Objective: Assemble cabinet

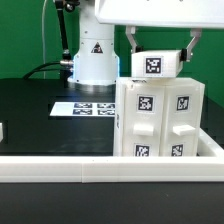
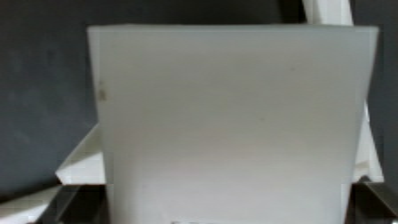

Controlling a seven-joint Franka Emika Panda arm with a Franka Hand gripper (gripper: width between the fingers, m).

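The cabinet (image 1: 160,118) is a tall white box with several black-and-white tags, standing at the exterior view's right on the black table. My gripper (image 1: 160,52) is directly above it, shut on a small white tagged panel (image 1: 155,65) that sits level at the cabinet's top edge. I cannot tell whether the panel touches the box. In the wrist view the panel (image 2: 222,110) fills most of the picture as a plain white face, and my gripper (image 2: 217,208) has its dark fingers (image 2: 36,205) against the panel's two sides. Cabinet edges show beside it.
The marker board (image 1: 85,106) lies flat on the black table in front of the white robot base (image 1: 93,60). A white wall (image 1: 90,166) runs along the front edge. A small white piece (image 1: 2,130) sits at the exterior view's far left.
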